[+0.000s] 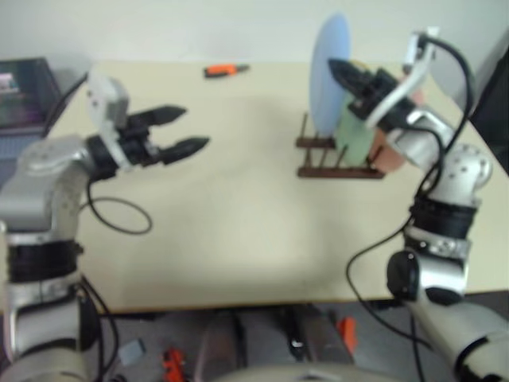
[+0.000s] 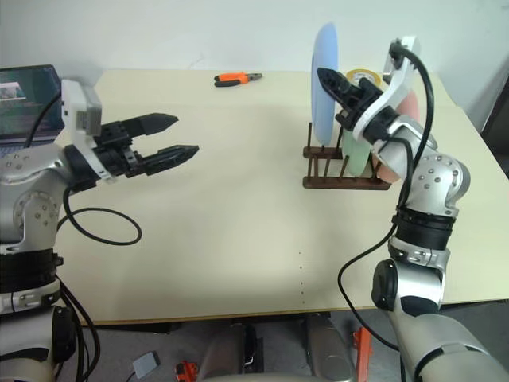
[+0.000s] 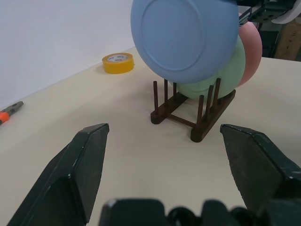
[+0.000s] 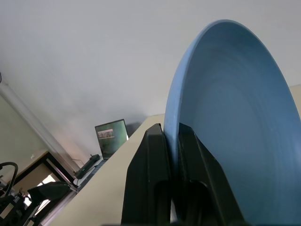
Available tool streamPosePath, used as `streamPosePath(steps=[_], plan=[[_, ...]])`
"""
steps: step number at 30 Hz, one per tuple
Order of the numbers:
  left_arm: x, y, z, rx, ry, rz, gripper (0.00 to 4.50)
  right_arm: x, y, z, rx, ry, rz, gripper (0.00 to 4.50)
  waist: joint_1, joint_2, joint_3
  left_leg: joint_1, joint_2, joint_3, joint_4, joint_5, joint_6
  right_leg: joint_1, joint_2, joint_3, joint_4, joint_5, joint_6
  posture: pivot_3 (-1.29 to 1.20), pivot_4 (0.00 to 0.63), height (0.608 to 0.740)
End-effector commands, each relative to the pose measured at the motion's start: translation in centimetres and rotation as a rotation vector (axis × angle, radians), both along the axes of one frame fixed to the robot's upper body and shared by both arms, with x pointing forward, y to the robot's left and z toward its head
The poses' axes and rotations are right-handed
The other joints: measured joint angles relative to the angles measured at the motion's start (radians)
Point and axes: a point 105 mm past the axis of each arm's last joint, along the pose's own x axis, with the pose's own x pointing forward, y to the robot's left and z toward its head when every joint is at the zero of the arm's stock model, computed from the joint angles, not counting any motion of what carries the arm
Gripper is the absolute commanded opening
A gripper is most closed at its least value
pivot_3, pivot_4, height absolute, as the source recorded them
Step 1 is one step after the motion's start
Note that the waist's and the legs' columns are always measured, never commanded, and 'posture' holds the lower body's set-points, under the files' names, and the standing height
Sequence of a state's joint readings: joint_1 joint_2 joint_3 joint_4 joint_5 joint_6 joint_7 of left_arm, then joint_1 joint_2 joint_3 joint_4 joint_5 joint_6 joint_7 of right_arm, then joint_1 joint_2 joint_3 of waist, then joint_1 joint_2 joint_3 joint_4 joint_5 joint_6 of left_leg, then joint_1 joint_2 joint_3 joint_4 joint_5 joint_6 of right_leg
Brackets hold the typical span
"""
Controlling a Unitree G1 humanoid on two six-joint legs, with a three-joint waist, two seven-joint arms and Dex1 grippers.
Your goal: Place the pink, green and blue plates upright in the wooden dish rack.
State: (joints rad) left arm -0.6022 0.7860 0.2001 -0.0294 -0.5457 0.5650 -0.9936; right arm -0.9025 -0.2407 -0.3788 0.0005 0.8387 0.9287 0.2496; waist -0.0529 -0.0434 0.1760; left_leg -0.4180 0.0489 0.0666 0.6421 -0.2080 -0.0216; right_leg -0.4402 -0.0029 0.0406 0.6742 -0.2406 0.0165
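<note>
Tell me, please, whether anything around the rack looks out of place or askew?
The blue plate sits higher than the green plate and pink plate in the rack, not seated between pegs; the right gripper pinches its rim.

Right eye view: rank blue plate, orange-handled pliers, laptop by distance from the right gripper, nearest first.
1. Blue plate: pinched at its rim by the right gripper, above the wooden dish rack.
2. Orange-handled pliers: far side of the table, toward the robot's left of the rack.
3. Laptop: at the table's far left edge.
</note>
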Motion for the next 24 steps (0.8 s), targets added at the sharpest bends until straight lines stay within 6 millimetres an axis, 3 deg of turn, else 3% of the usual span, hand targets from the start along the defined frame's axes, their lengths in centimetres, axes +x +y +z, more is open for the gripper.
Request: streamPosePath(steps=[1, 24], plan=[[-0.2, -0.2, 0.9, 0.015, -0.036, -0.005, 4.17, -0.9, -0.4, 1.4, 0.011, -0.065, -0.01, 0.0, 0.0, 0.0, 0.0, 0.0, 0.0, 0.0, 0.0, 0.0, 0.0, 0.0, 0.0, 0.0, 0.0, 0.0, 0.0, 0.0, 0.15, 0.74], [-0.1, -0.5, 0.5, 0.023, -0.019, -0.002, 4.17, -1.1, -0.2, -1.1, -0.018, 0.007, -0.007, 0.0, 0.0, 0.0, 0.0, 0.0, 0.0, -0.001, -0.001, 0.0, 0.0, 0.0, 0.0, 0.0, -0.002, 0.0, 0.0, 0.0, 0.15, 0.74]])
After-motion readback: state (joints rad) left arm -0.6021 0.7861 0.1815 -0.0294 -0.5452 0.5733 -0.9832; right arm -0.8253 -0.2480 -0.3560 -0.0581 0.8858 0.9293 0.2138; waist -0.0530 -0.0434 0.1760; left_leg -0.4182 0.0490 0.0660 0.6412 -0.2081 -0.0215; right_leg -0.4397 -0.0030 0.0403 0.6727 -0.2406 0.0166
